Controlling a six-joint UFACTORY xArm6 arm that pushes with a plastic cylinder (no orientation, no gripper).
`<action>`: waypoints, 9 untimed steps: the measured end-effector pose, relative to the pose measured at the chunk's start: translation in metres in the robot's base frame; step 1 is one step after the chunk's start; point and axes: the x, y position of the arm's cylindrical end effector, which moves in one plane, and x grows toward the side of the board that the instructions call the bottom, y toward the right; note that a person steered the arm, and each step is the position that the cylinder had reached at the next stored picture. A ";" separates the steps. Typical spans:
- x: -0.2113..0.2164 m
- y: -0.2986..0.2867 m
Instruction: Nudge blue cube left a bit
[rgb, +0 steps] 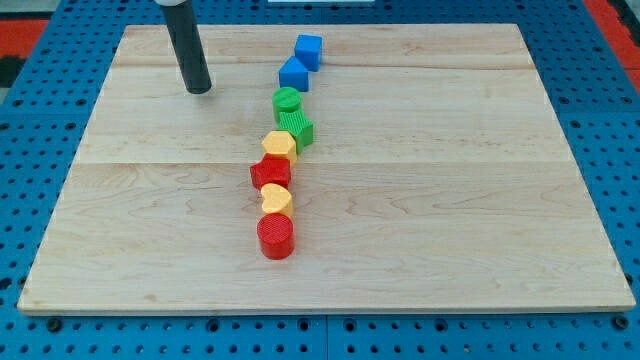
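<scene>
Lighting is bright and even across the pale wooden board (420, 200), with diffuse light seemingly from overhead. Shadows are short and soft: a faint dark patch sits at the base of the red cylinder block (276, 237), and little shadow shows around the end of the straight dark rod (200, 90). The rod's side carries a dull highlight. No strong glare appears. Focus is sharp throughout; wood grain and the blue perforated surround (40, 150) read clearly. Edges look straight, without obvious distortion.

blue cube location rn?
The blue cube sits at the view's top, heading the block line, touching the other blue block below-left; my tip is off to its left.
</scene>
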 end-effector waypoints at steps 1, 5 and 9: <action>-0.005 0.000; -0.121 0.071; -0.086 0.193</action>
